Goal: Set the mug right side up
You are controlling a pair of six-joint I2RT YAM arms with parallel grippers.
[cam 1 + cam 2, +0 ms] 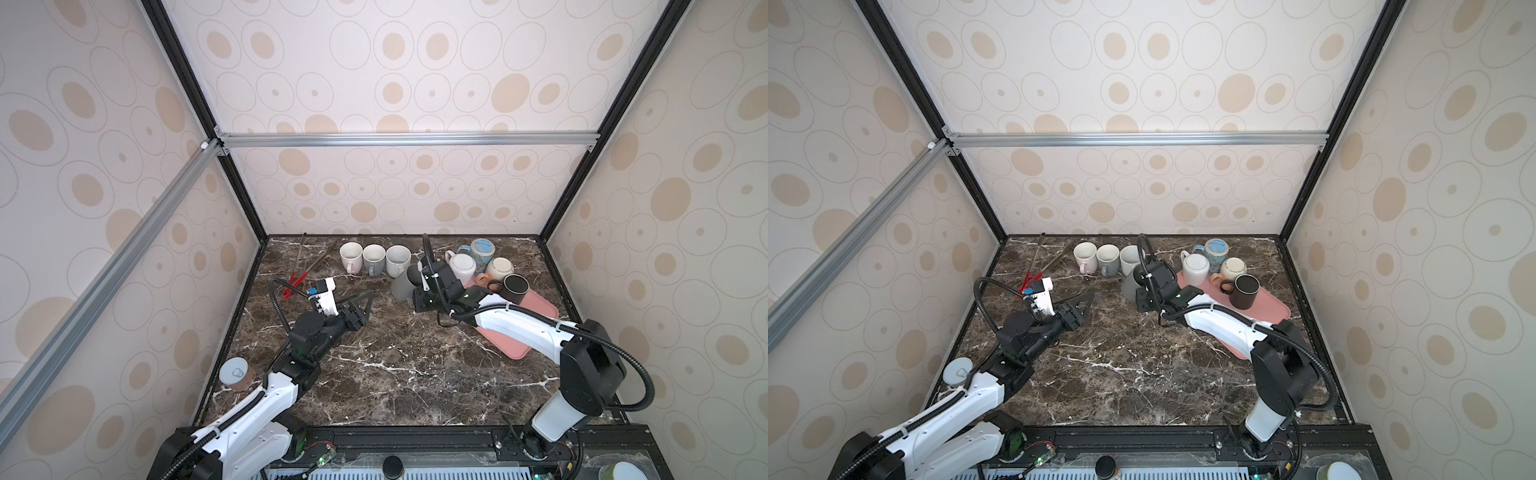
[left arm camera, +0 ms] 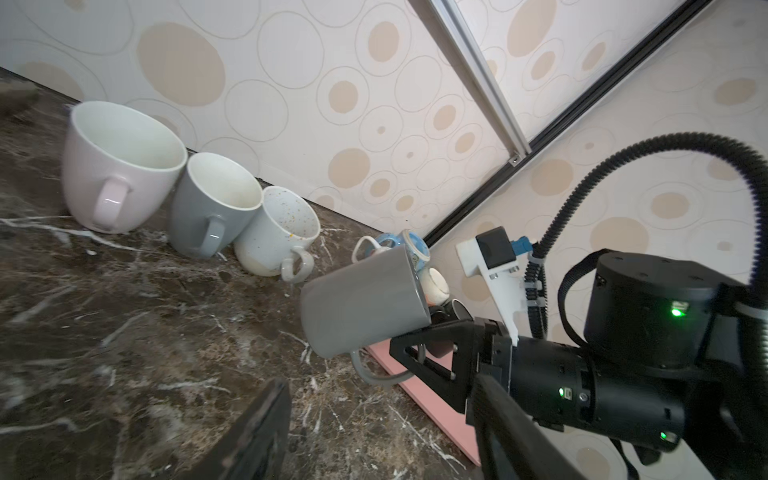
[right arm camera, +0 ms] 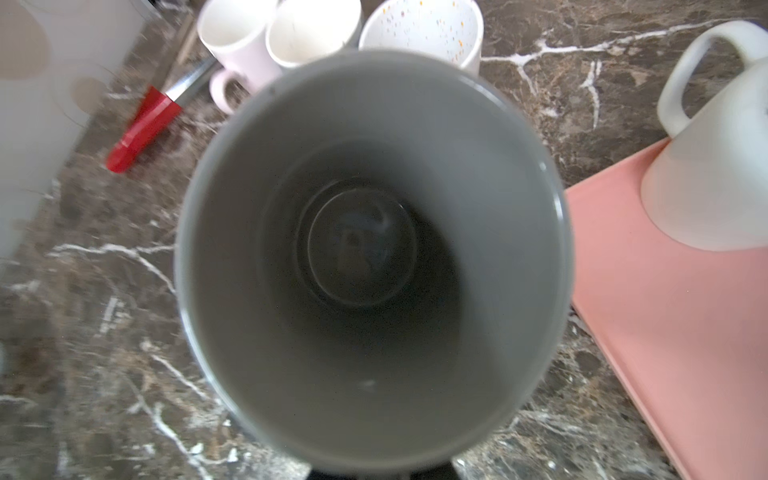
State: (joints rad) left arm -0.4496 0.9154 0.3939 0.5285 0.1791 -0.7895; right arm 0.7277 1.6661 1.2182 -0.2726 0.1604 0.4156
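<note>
My right gripper (image 2: 409, 345) pinches the mug (image 2: 357, 299) by its handle, tilted midair; left gripper (image 1: 365, 303) spread. Risk: grip slips, or I clip the speckled mug (image 2: 277, 232) just beyond.

Left claw (image 1: 368, 305) spread open, right claw (image 2: 409, 351) clamped shut, both arms stretched forward, wrists low

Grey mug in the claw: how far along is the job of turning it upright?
Done: three upright mugs stand at the back. In hand: the right gripper holds the grey mug tilted, not yet standing. To do: standing it upright; the white mug on the pink tray sits upside down.
</note>
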